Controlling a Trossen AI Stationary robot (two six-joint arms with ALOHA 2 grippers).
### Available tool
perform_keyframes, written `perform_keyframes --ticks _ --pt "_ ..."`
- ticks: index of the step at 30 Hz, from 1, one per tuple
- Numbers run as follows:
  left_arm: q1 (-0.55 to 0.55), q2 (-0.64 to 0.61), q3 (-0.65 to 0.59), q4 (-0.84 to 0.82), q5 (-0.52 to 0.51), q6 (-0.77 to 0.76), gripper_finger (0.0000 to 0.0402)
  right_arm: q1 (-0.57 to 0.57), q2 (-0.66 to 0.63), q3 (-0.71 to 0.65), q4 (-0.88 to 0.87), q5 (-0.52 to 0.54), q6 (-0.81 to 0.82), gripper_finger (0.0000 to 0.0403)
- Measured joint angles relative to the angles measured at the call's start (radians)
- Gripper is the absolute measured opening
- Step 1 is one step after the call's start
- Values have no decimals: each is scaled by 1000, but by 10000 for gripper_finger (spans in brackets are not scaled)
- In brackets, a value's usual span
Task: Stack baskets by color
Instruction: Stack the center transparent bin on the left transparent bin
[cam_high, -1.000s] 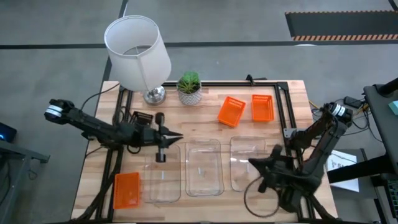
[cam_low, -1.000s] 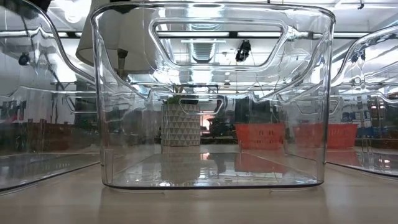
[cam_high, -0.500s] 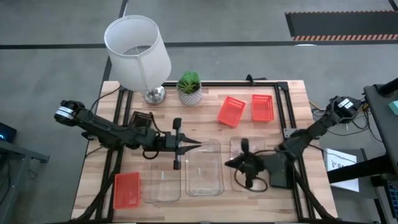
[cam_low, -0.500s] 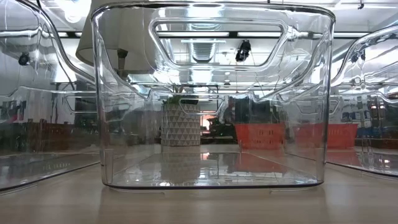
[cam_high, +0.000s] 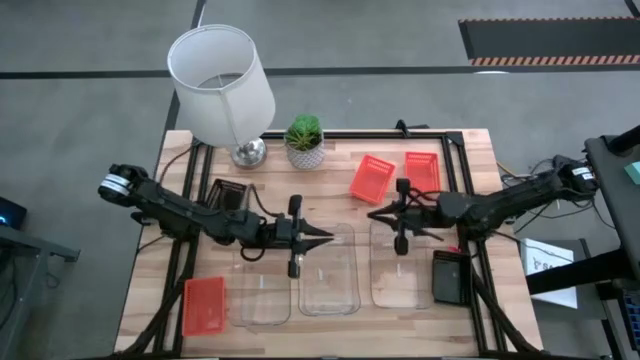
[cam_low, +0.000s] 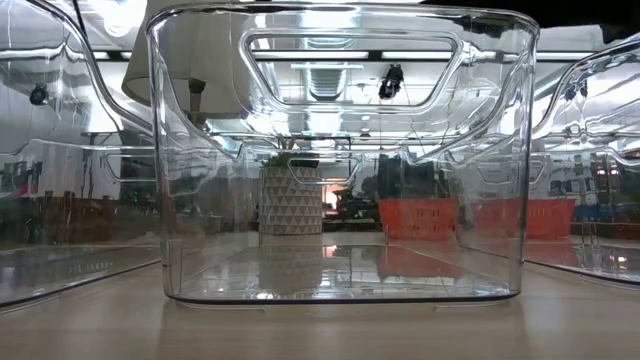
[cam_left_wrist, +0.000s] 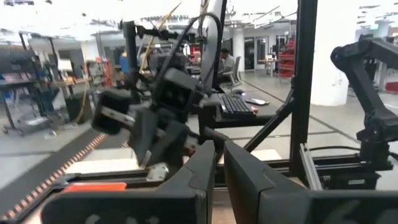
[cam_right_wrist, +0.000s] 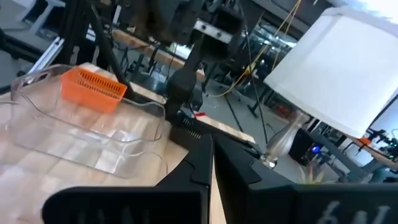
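Note:
Three clear baskets stand side by side on the near half of the table: left (cam_high: 265, 288), middle (cam_high: 328, 270), right (cam_high: 400, 265). Two orange baskets (cam_high: 372, 177) (cam_high: 422, 172) lie at the far right, and a third (cam_high: 204, 305) at the near left. A black basket (cam_high: 448, 277) sits at the near right. My left gripper (cam_high: 328, 238) (cam_left_wrist: 219, 163) is shut and holds nothing, level above the middle clear basket's far left corner, pointing right. My right gripper (cam_high: 371, 214) (cam_right_wrist: 212, 152) is shut and holds nothing, level above the right clear basket's far left corner, pointing left.
A lamp with a white shade (cam_high: 220, 80) and a potted plant (cam_high: 305, 142) stand at the far left. A dark frame (cam_high: 455, 170) runs along the table's far and right sides. The low view looks through the middle clear basket (cam_low: 340, 160).
My left gripper has gone toward the table's right edge, out over the clear baskets, still shut. My right arm has swung up from the near right corner toward the far edge and stretched out level, its gripper now pointing left at the left gripper, still shut.

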Motion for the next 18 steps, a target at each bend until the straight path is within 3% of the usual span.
perform_keyframes --ticks 6,18 --pt "-1 89 127 -156 1 -122 19 -3 -113 -60 8 0 -48 9" --pt "-50 259 592 -998 3 -472 19 -3 -337 -84 21 0 -155 9"
